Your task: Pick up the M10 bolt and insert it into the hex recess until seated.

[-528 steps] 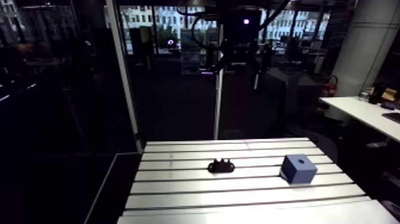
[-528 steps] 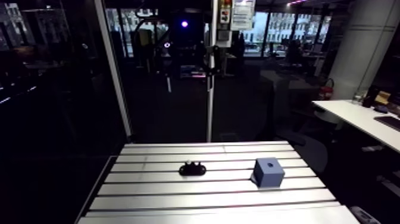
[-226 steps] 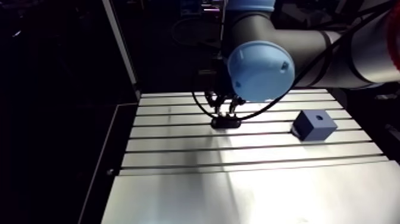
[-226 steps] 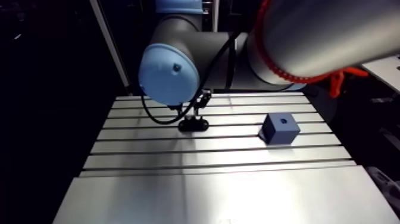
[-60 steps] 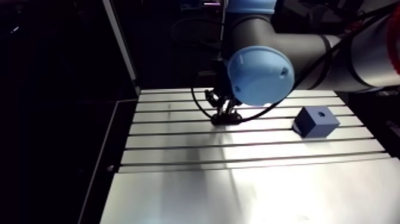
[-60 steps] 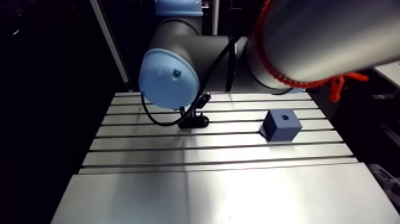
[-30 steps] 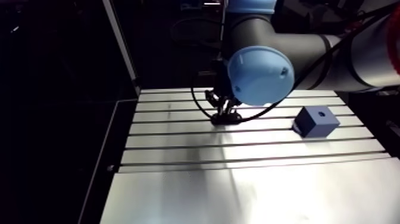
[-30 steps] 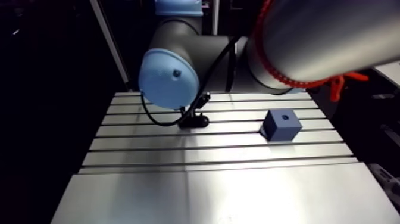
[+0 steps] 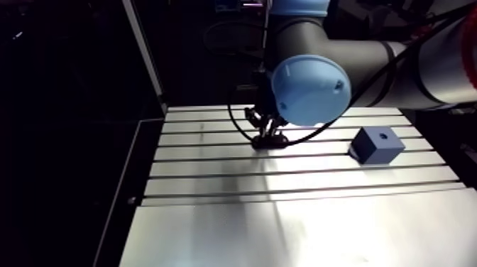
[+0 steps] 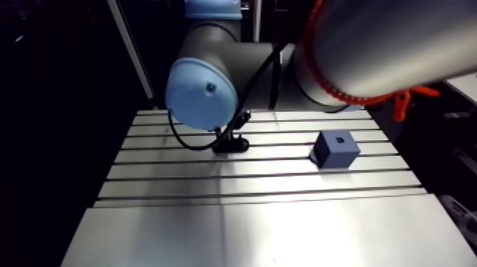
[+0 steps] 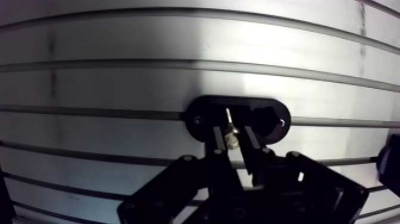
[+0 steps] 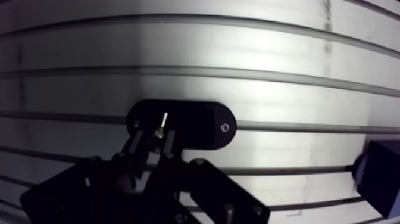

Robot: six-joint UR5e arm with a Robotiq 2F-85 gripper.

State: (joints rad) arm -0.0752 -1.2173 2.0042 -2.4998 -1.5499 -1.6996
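Note:
The M10 bolt (image 11: pixel 231 138) stands upright in a black oval holder (image 11: pixel 202 116) on the slotted table, its silver shank catching the light. In the wrist view my gripper (image 11: pixel 232 134) is down over the holder. Its two dark fingers sit close on either side of the bolt, still slightly apart, and I see no firm contact. In the arm view the gripper (image 9: pixel 267 131) sits low on the holder (image 9: pixel 270 141), partly hidden by a light-blue joint cap. The blue block (image 9: pixel 376 145) with the recess on top (image 9: pixel 381 135) stands to the right, apart from the gripper.
The slotted aluminium table (image 9: pixel 284 206) runs wide towards the front, and its left edge (image 9: pixel 142 192) drops into darkness. A corner of the blue block (image 12: pixel 381 173) shows beside the gripper in the wrist view. The arm's thick links fill the upper part of the arm view.
Since the earliest frames the arm has come down over the black holder, and the camera shifted with it. Across the latest earlier frames and now nothing visibly moves.

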